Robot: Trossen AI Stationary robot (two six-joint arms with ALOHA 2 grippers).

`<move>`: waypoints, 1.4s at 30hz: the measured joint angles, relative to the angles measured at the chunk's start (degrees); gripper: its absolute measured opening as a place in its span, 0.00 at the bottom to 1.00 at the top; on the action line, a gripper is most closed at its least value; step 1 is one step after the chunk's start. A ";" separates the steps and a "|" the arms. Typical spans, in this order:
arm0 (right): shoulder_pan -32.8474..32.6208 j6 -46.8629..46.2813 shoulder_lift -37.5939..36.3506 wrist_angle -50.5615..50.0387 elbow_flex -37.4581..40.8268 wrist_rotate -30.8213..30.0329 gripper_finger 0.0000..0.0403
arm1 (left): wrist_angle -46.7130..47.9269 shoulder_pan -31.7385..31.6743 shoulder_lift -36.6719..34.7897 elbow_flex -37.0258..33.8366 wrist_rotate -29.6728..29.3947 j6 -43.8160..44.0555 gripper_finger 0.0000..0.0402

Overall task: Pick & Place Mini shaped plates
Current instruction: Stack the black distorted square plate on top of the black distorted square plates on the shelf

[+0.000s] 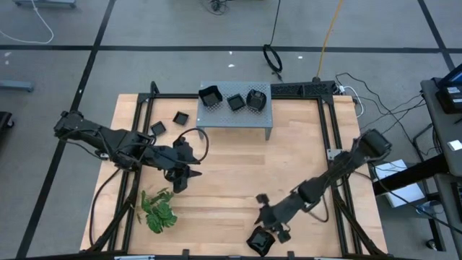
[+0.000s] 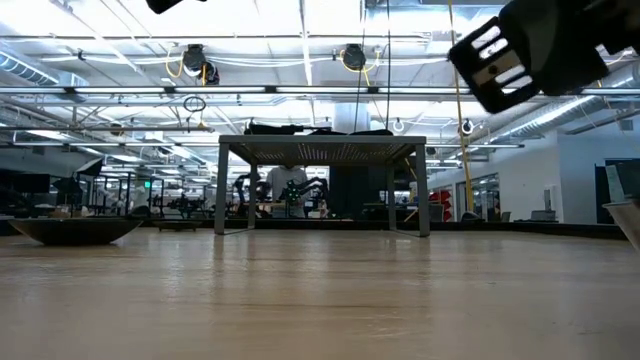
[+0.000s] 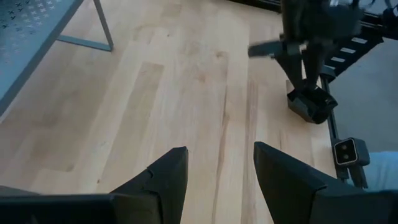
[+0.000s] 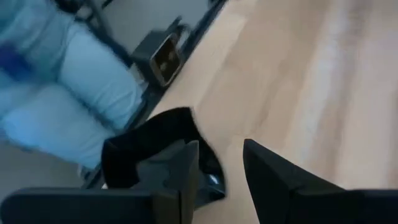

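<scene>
Down at the table's near edge the right gripper (image 4: 217,180) has its fingers parted just above a black mini plate (image 1: 260,240), not yet pinching its rim. Three more plates (image 1: 234,100) sit on the grey perforated stand (image 1: 268,123), two (image 1: 169,121) on the wood beside it. The left gripper (image 3: 217,180) hovers spread and empty over bare boards near the green sprig (image 1: 158,209).

The left pincer (image 3: 221,171) is seen with its two dark fingers parted above the bare wooden desk (image 3: 186,93). Far across the desk, by its black frame edge, a black mini plate (image 3: 311,104) lies just below the right pincer (image 3: 305,93). A grey perforated stand (image 3: 37,34) is seen at the opposite side.
</scene>
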State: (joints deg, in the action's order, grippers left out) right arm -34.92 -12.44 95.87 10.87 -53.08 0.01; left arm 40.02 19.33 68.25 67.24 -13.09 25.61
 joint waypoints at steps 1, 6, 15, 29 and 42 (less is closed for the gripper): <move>-0.09 1.21 1.39 0.57 -0.59 0.53 0.29 | 0.00 0.00 0.00 0.00 -0.02 0.02 0.46; 0.36 6.09 7.32 2.29 -2.83 3.10 0.29 | -0.03 0.02 0.00 0.00 -0.02 0.45 0.46; 0.46 7.60 12.98 2.78 -4.28 6.51 0.29 | -0.03 0.04 0.02 0.00 0.01 1.46 0.46; 1.38 13.57 12.79 3.81 -4.23 7.43 0.01 | 0.43 0.04 0.02 0.00 0.01 1.31 0.46; 23.49 -2.40 14.27 18.23 -6.21 -8.75 0.00 | 0.54 0.35 0.02 0.00 0.09 -0.46 0.46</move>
State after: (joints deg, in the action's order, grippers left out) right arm -11.43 -14.84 110.14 29.11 -59.29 -8.74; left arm 40.56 19.68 68.27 67.24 -13.00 25.15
